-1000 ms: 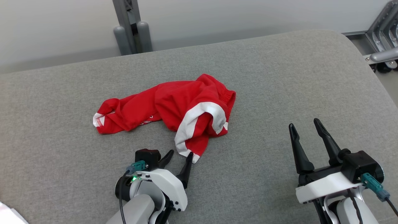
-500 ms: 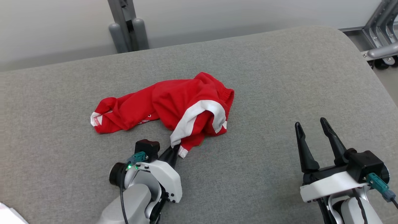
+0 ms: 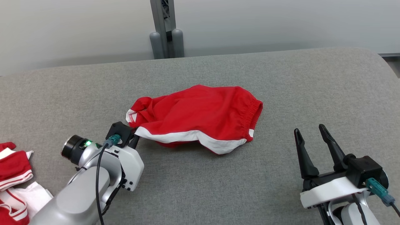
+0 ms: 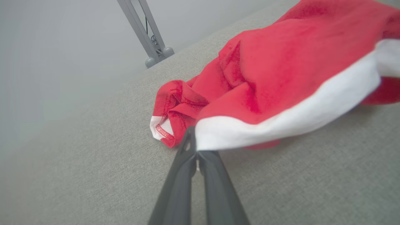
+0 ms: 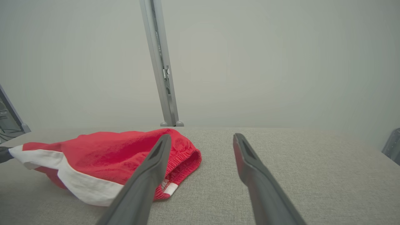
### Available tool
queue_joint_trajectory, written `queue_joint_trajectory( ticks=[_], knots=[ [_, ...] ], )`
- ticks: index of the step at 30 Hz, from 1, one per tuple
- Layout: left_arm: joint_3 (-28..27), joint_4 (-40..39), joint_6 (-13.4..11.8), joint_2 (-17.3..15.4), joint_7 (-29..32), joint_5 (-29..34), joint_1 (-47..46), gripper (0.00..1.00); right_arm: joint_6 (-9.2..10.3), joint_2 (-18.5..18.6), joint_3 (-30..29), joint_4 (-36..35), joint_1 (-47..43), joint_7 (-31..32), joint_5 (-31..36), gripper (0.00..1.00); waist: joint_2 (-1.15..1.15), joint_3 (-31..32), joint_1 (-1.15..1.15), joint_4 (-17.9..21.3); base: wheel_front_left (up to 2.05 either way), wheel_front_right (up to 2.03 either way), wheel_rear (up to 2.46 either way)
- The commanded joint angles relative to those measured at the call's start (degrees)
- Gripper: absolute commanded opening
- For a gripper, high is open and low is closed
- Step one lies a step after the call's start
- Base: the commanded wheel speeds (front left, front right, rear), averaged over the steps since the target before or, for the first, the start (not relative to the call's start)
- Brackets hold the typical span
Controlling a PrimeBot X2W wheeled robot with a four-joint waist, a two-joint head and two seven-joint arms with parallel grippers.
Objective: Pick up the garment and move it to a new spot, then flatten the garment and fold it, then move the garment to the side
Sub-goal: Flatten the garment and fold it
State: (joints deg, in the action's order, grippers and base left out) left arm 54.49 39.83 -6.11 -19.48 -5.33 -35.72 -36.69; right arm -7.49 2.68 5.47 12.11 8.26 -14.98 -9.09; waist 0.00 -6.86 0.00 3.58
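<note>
In the head view, the red garment (image 3: 203,115) lies in the middle of the frame on the grey desk (image 3: 281,78), stretched sideways, with its white band along the lower edge and its gathered waistband at the right end. The left gripper (image 3: 135,141), at centre left, is pinched tight on the left tip of that white band. The right gripper (image 3: 309,129) sits at lower right with its fingers spread wide and nothing between them, well apart from the garment. More red-and-white clothes (image 3: 12,168) lie at the lower left edge, and a grey post (image 3: 165,28) stands at top centre.

In the left wrist view, the left gripper (image 4: 195,147) rises from the bottom centre with its two dark fingers pressed together on the corner of the white band (image 4: 281,122). The garment (image 4: 281,68) fills the upper right (a crumpled red fold rests on the desk just left of the fingertips).

In the right wrist view, the right gripper (image 5: 202,137) is spread wide and holds nothing. The garment (image 5: 118,153) lies at lower left, partly behind the left finger, waistband end nearest the centre.
</note>
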Motion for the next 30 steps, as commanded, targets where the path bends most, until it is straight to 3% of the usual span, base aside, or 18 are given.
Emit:
queue_joint_trajectory(
  ticks=[1, 7, 13, 25, 30],
  knots=[
    [0.5, -1.3, -0.6, -1.3, 1.8, 0.4, -0.8, 0.00, -0.01, 0.4, -0.2, 0.2, -0.4, -0.3, -0.3, 1.00, 0.00, 0.2, 0.00, -0.3, 0.00, 0.00, 0.00],
    [2.3, -6.3, -1.7, -6.8, 11.1, 1.1, 0.0, 0.00, -0.01, 0.4, 0.6, 0.4, 0.0, -0.3, -0.5, 1.00, 0.00, -0.2, 0.00, 0.2, 0.00, 0.00, 0.00],
    [3.0, -6.3, -2.9, -7.9, 14.5, 1.3, -0.3, 0.00, -0.01, 0.4, 1.2, 0.4, 0.7, -0.3, -0.5, 1.00, 0.00, -1.4, 0.00, 1.8, 0.00, 0.00, 0.00],
    [3.7, 0.3, -7.5, -7.6, 13.8, 3.6, -1.6, 0.00, -0.01, 0.4, 1.1, 0.5, 0.9, -0.3, -0.3, 1.00, 0.00, -2.2, 0.00, 3.2, 0.00, 0.00, 0.00],
    [4.8, 0.6, -11.5, -7.6, 11.3, 6.9, -2.5, 0.00, -0.01, 0.4, 0.4, 0.7, 0.1, -0.3, 0.2, 1.00, 0.00, -1.4, 0.00, 2.0, 0.00, 0.00, 0.00]
  ],
)
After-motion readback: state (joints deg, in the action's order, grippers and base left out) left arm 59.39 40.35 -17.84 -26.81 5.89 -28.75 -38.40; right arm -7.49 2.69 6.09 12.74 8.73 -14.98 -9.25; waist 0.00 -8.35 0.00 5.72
